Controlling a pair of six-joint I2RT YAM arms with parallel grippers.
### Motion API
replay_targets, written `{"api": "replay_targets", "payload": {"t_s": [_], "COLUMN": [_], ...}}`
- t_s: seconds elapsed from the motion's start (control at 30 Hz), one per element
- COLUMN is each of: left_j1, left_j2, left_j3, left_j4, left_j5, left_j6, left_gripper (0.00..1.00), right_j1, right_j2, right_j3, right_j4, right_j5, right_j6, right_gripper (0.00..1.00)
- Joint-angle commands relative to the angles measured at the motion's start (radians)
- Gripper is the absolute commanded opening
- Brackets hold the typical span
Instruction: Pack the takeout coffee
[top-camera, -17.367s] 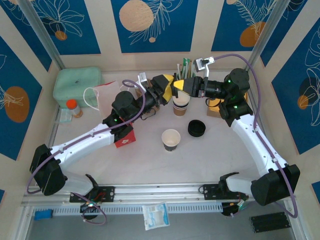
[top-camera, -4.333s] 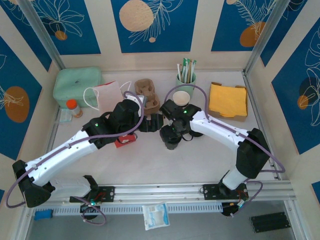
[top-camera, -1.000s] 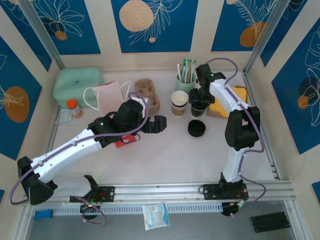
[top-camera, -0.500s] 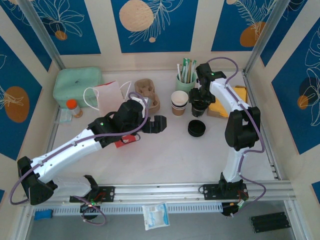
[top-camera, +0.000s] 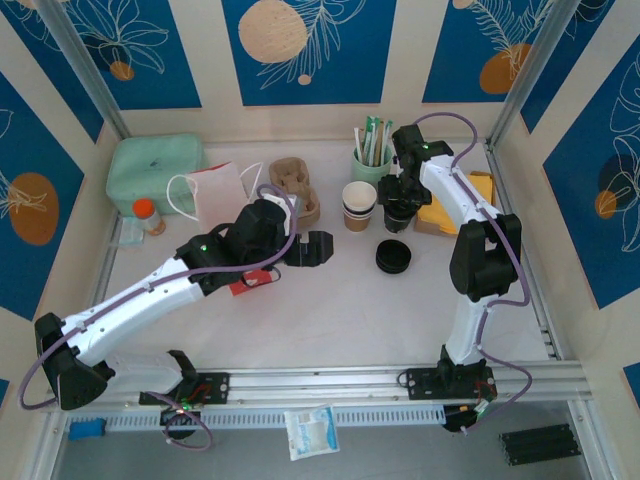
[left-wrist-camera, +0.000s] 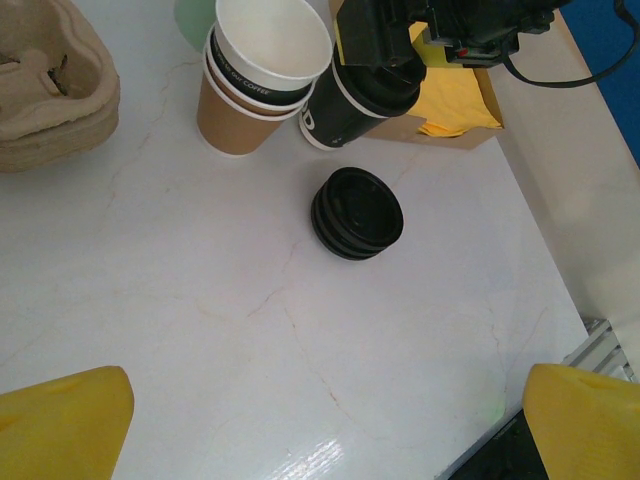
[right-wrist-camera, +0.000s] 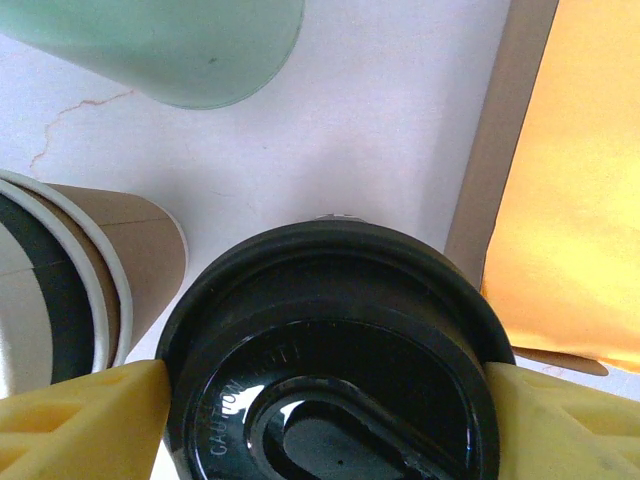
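A: Any writing legible?

B: Right wrist view: raised letters on the black lid of the takeout coffee (right-wrist-camera: 330, 330). "CAUTION" reads, the rest is cut off. Left wrist view: fine white print on the dark band of the stack of lidless cups (left-wrist-camera: 262, 60). It looks like "COFFEE", and anything more is too small.

A: Where is the coffee?

B: Far right part of the table (top-camera: 400, 320), just beside the cup stack on its left and the cardboard tray of yellow napkins (top-camera: 470, 200) on its right. The green holder of sticks (top-camera: 372, 155) is just behind it. Can't tell whether its base rests on the table.

A: Claws?

B: The right gripper (top-camera: 398, 214) comes down over the coffee with its yellow fingers (right-wrist-camera: 80, 415) spread wide, one against each side of the lid rim, letting go of it. The left gripper (left-wrist-camera: 320, 420) is spread fully with nothing between its tips, hovering over mid-table.

A: Room to move?

B: Tight at the coffee, with the tray wall on one side and the cups on the other. The stack of black lids (top-camera: 393, 257) sits alone, nearer the arms and apart from the coffee. There is wide bare table from the lids to the near edge. The paper bag (top-camera: 215, 195) stands at rear left, well apart. The pulp cup carrier (top-camera: 297, 185) and the cup stack lie between it and the coffee. The right table edge runs close beyond the tray.
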Motion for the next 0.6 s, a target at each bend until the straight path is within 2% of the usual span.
{"api": "replay_targets", "payload": {"t_s": [0.0,0.33,0.37,0.57], "left_j1": [0.008,0.008,0.008,0.008], "left_j2": [-0.003,-0.005,-0.005,0.002], "left_j3": [0.035,0.038,0.038,0.045], "left_j4": [0.017,0.016,0.016,0.015], "left_j5": [0.017,0.018,0.018,0.020], "left_j6": [-0.009,-0.012,-0.012,-0.010], "left_gripper": [0.99,0.99,1.00,0.99], "right_j1": [-0.006,-0.033,-0.037,-0.050], "right_j2": [-0.034,-0.036,-0.037,-0.048], "right_j3": [0.005,-0.011,-0.013,-0.027], "right_j4": [-0.004,0.010,0.010,0.027], "right_j5": [-0.015,-0.061,-0.072,-0.132], "right_j6": [0.012,0.031,0.036,0.049], "right_gripper": [0.81,0.82,0.98,0.99]}}
